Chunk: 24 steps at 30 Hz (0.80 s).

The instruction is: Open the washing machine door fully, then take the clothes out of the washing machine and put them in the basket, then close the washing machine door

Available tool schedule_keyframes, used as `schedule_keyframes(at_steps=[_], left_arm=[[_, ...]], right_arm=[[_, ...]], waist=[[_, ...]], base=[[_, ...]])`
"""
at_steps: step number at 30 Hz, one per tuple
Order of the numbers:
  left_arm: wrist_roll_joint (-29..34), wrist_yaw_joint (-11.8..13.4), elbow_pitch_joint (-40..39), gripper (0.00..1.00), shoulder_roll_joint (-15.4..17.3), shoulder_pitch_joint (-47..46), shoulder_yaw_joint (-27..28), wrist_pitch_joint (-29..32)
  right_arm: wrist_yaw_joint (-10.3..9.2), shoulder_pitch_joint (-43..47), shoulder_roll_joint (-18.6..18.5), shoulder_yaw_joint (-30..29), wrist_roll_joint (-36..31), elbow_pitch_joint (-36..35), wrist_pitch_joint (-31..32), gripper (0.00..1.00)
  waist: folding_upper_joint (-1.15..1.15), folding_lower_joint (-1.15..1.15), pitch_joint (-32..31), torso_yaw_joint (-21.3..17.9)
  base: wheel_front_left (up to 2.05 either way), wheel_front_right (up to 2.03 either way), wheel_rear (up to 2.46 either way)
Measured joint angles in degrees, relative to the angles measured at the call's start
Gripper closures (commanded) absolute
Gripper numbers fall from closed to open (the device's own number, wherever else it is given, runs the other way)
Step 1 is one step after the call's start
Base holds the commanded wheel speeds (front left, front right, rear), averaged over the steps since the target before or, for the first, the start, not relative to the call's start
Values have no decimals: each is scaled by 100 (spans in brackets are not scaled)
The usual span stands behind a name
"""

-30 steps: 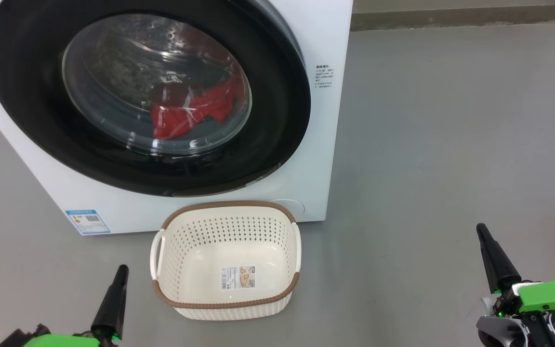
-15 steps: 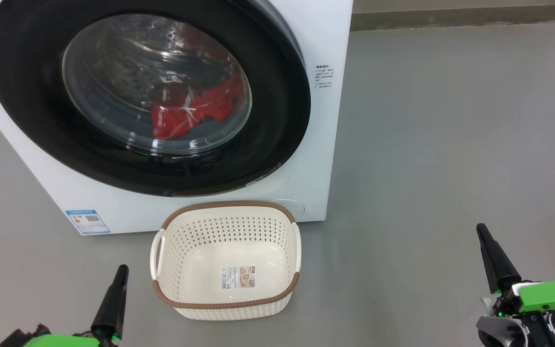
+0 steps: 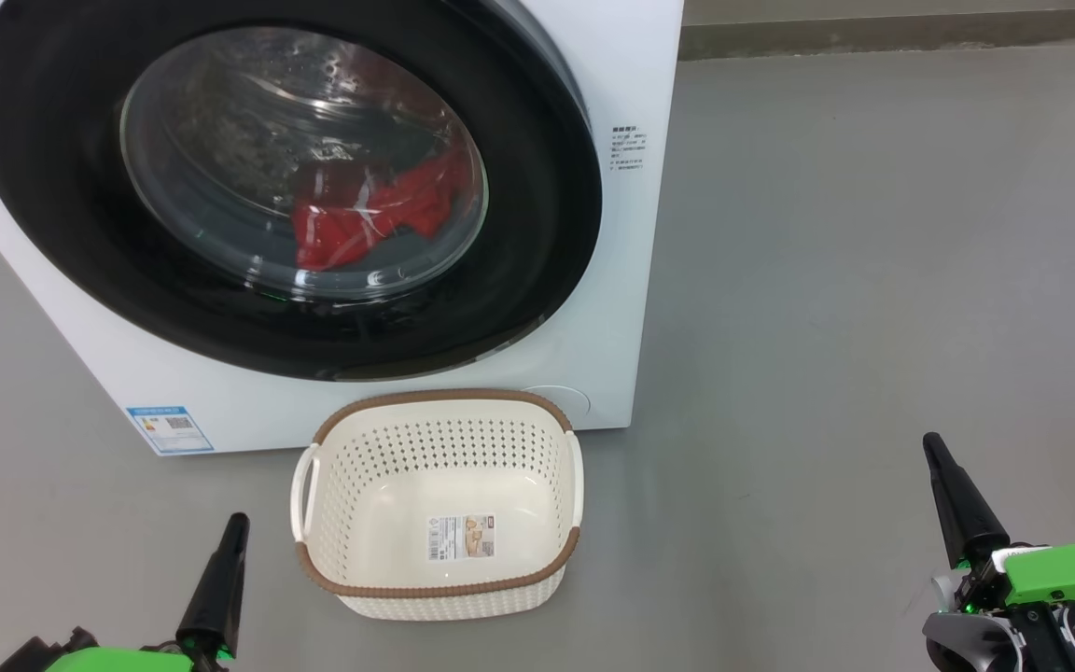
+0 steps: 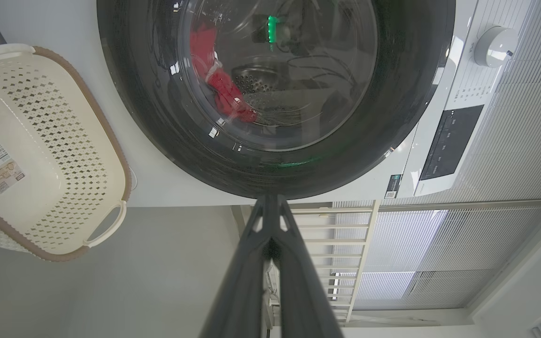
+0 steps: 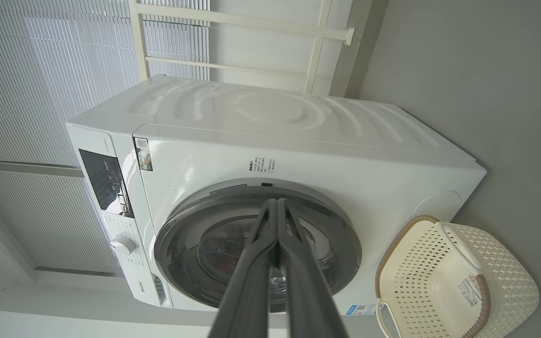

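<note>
At the lower left of the head view, the left gripper [image 3: 235,527], with two long dark fingers, is seen pressed shut with nothing between its jaws. It is parked short of the work, apparently in a ready pose. Across the upper left, the white boxy front-loading washing machine [image 3: 626,308] is shown, its front almost covered by the large round black-rimmed washing machine door [image 3: 537,215]. The door is seated closed against the body, so the first step is judged not yet begun. Through the door's bulging clear glass window [image 3: 183,187], the bright red soft fabric clothes [image 3: 360,219] are seen lying low in the perforated steel drum [image 3: 314,84]. Just below the door, at lower centre, the small cream-white perforated plastic basket [image 3: 435,399] with a brown woven-look rim is placed on the grey floor [image 3: 873,233]. No garment is in it, and it is set close to the machine's front, probably so the clothes have a short way to travel. At the lower right, the right gripper [image 3: 932,448] is likewise held clenched on nothing, well apart from basket and machine.
</note>
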Motion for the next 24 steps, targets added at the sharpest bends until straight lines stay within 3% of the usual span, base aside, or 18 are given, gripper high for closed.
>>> schedule_keyframes(at_steps=[24], left_arm=[[0,0,0,100,0,0,0,0]], right_arm=[[0,0,0,0,0,0,0,100]], waist=[[0,0,0,0]], base=[[0,0,0]])
